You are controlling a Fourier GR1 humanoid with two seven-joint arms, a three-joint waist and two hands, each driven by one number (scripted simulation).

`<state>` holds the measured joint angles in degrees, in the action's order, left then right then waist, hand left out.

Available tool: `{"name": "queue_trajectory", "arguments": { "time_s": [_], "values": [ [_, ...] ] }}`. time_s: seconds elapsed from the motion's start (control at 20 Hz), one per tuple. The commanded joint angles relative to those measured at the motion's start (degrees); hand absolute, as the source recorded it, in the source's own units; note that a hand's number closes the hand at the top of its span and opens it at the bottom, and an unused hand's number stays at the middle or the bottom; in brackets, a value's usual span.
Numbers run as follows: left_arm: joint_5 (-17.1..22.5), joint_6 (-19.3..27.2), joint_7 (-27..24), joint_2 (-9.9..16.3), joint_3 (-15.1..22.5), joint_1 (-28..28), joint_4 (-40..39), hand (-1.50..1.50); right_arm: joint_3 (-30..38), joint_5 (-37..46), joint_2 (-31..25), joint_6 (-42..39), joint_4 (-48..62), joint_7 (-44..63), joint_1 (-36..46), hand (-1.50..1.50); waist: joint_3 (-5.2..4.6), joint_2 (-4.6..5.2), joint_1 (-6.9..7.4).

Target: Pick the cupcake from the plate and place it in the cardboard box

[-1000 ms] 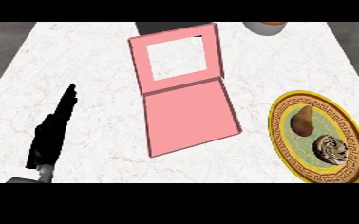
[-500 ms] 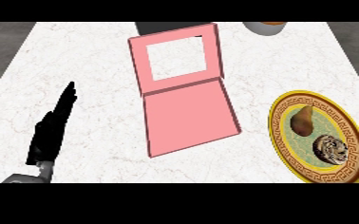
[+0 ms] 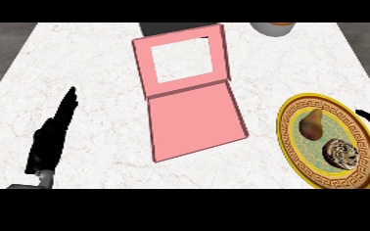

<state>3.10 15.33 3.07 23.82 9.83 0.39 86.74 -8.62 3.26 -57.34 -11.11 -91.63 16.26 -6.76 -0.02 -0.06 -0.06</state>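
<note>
White marble with faint pinkish veins covers the counter (image 3: 101, 78), which fills most of the head view. Near the middle lies a pink box (image 3: 195, 125), open, its shallow tray flat on the marble. Its lid (image 3: 182, 59) stands up at the far side and has a square window cut through it, so the marble shows through the hole. A dark grey object (image 3: 170, 28) sits just behind the lid at the far edge of the counter; what it is cannot be told.

At the right edge of the counter rests a round plate (image 3: 292, 149) with a gold patterned rim and a pale green centre, partly cut off by the view's edge. Two things lie on it: a brown pear (image 3: 312, 125) toward the far side, and the cupcake (image 3: 339, 153), brown and swirled on top, just beside it on the near side. The plate stands apart from the box.

A bowl (image 3: 273, 28) with a pale wall shows at the far right, mostly out of view.

The left hand (image 3: 51, 137) shows at the lower left, fingers straight and pointing away, holding nothing and well apart from the box. The right hand's dark fingertips just show at the right edge.
</note>
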Motion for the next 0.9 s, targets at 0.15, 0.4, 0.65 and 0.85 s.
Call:
{"name": "queue_trajectory", "arguments": {
  "time_s": [0.15,0.4,0.65,0.85],
  "values": [
    [-2.8,-1.7,0.0,-2.4,-2.1,-0.5,-1.0,0.0,2.4,6.9,5.1,-3.0,1.7,0.4,-1.7,-1.5,0.02,0.01,-0.14],
    [-6.1,-1.4,4.2,-4.9,-0.8,-1.8,1.7,0.0,4.0,9.4,8.3,-5.8,-1.5,3.2,-1.4,-1.5,0.02,0.0,-0.16],
    [-4.1,-5.9,-0.5,-4.5,-6.0,1.6,-0.1,0.0,8.0,14.1,11.7,-7.8,4.1,-1.5,-0.6,-1.5,0.02,0.02,0.01],
    [-8.2,-3.2,7.3,-7.0,-3.3,0.7,6.8,0.0,7.9,16.1,15.6,-8.2,2.4,0.2,0.3,-1.5,0.04,-0.01,0.08]
  ]
}}
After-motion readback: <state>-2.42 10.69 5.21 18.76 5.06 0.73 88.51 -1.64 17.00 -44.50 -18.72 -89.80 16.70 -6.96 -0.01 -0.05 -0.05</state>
